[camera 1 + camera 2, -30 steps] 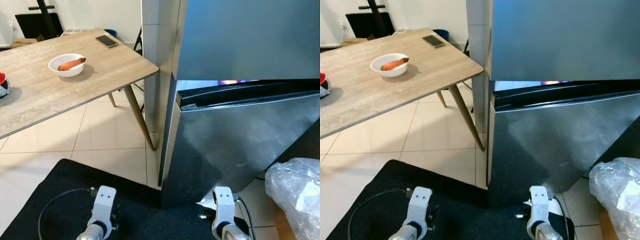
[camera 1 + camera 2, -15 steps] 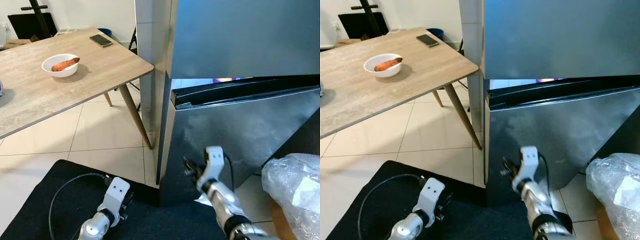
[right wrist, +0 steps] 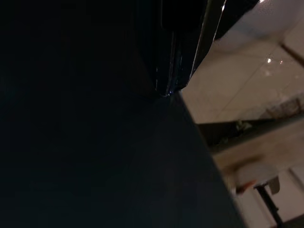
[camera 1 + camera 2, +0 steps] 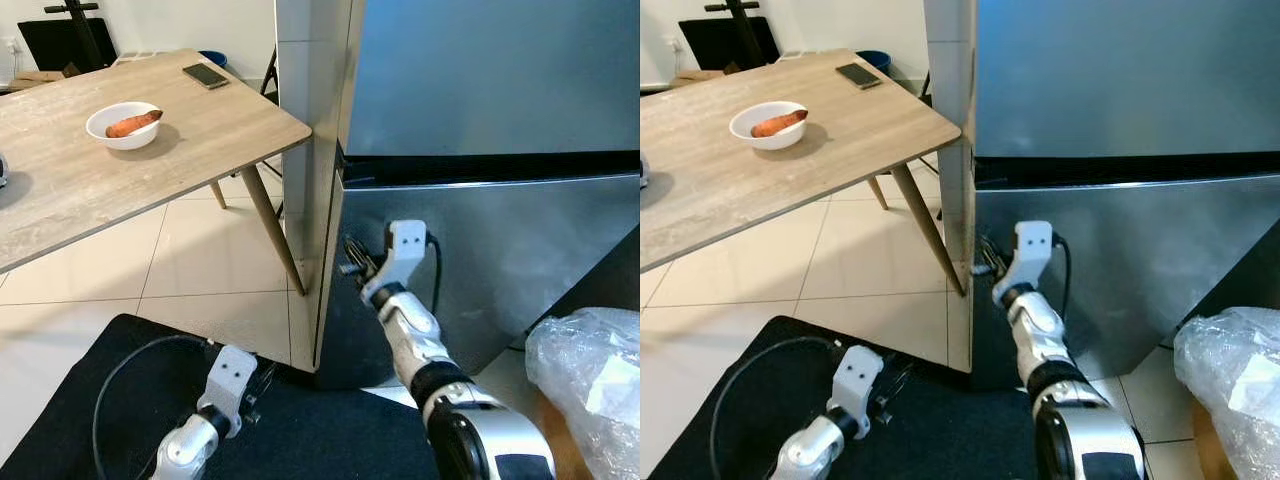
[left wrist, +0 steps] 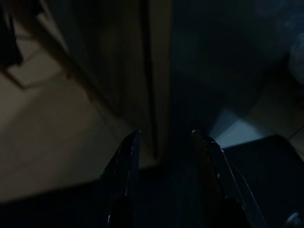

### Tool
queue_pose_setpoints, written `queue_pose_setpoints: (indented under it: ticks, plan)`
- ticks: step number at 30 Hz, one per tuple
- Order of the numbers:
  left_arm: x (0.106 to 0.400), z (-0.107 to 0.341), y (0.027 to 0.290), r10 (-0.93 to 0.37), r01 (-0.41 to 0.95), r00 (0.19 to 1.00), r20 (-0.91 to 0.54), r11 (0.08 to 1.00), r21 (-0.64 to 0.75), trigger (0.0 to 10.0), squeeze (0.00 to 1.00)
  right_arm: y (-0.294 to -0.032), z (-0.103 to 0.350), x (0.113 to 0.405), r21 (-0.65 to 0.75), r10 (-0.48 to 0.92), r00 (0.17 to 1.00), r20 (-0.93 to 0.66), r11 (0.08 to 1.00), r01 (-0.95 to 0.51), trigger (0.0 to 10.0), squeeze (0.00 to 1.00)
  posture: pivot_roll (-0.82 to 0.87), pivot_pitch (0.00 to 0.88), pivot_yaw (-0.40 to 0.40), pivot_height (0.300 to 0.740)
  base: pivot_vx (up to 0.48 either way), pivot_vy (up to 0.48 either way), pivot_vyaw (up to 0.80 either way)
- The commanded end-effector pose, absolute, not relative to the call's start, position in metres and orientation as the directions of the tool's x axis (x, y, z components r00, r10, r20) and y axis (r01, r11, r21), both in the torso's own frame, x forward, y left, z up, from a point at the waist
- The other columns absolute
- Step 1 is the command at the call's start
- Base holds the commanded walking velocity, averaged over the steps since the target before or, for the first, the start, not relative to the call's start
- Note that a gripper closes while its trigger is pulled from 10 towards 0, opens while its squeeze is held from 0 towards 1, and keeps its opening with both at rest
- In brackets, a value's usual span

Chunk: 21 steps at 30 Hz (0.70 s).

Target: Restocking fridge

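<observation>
Since the earlier frame the right end effector [image 4: 352,262] has risen from the black mat [image 4: 130,390] to the left edge of the fridge's lower door [image 4: 480,260], which now sits nearly flush. Its fingers are closed together. The left end effector [image 5: 164,142] hangs low, fingers spread, holding nothing. To finish well, press squarely along the door edge (avoid slipping off the steel). On the table [image 4: 60,190], a white bowl [image 4: 123,124] holds a carrot [image 4: 133,123].

Head eyes look down at fridge [image 4: 480,200] (shared); wrist views close, dark
</observation>
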<state>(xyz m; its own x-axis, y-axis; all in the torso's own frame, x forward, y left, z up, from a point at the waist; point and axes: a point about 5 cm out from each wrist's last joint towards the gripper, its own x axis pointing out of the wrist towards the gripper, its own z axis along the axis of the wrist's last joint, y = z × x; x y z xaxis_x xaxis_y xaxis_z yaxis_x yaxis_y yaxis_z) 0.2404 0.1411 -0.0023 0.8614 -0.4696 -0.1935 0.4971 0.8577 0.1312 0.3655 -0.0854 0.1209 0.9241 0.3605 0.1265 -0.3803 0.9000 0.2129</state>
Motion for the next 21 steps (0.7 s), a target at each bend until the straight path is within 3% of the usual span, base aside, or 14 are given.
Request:
queue_pose_setpoints:
  ticks: [1, 7, 10, 13, 14, 17, 21]
  plan:
    - [0.239, -0.002, 0.137, -0.494, 0.522, 0.848, -0.192, 0.841, 0.144, 10.0, 0.00, -0.080, 0.121, 0.365, 0.205, 0.365, 0.923, 0.121, 0.901, -0.382, 10.0, 0.00, -0.05, 0.120, -0.008, 0.738, 0.000, 0.000, 0.00]
    - [0.238, -0.011, 0.143, -0.438, 0.483, 0.863, -0.252, 0.862, 0.152, 10.0, 0.00, -0.077, 0.070, 0.340, 0.170, 0.478, 0.872, -0.103, 0.872, -0.458, 10.0, 0.00, -0.05, 0.110, -0.013, 0.738, 0.000, 0.000, 0.00]
    - [0.229, -0.023, 0.157, -0.359, 0.416, 0.876, -0.322, 0.901, 0.125, 10.0, 0.00, -0.094, 0.014, 0.300, 0.119, 0.508, 0.791, -0.341, 0.858, -0.500, 10.0, 0.00, -0.05, 0.103, -0.010, 0.738, 0.000, 0.000, 0.00]
    - [0.214, -0.040, 0.178, -0.222, 0.288, 0.875, -0.431, 0.953, 0.093, 10.0, 0.00, -0.138, -0.036, 0.252, 0.064, 0.357, 0.751, -0.555, 0.919, -0.389, 10.0, 0.00, -0.05, 0.097, -0.004, 0.738, 0.000, 0.000, 0.00]
    - [0.214, -0.040, 0.178, -0.222, 0.288, 0.875, -0.431, 0.953, 0.093, 10.0, 0.00, -0.138, -0.036, 0.252, 0.064, 0.357, 0.751, -0.555, 0.919, -0.389, 10.0, 0.00, -0.05, 0.097, -0.004, 0.738, 0.000, 0.000, 0.00]
    - [0.202, -0.050, 0.197, -0.072, 0.120, 0.866, -0.495, 0.991, 0.065, 10.0, 0.00, -0.173, -0.059, 0.220, 0.057, 0.189, 0.733, -0.654, 0.978, -0.202, 10.0, 0.00, -0.06, 0.090, 0.007, 0.738, 0.000, 0.000, 0.00]
    - [0.196, -0.056, 0.208, 0.016, 0.013, 0.841, -0.540, 0.999, 0.049, 10.0, 0.00, -0.186, -0.068, 0.205, 0.041, 0.112, 0.706, -0.699, 0.992, -0.117, 10.0, 0.00, -0.08, 0.083, 0.020, 0.738, 0.000, 0.000, 0.00]
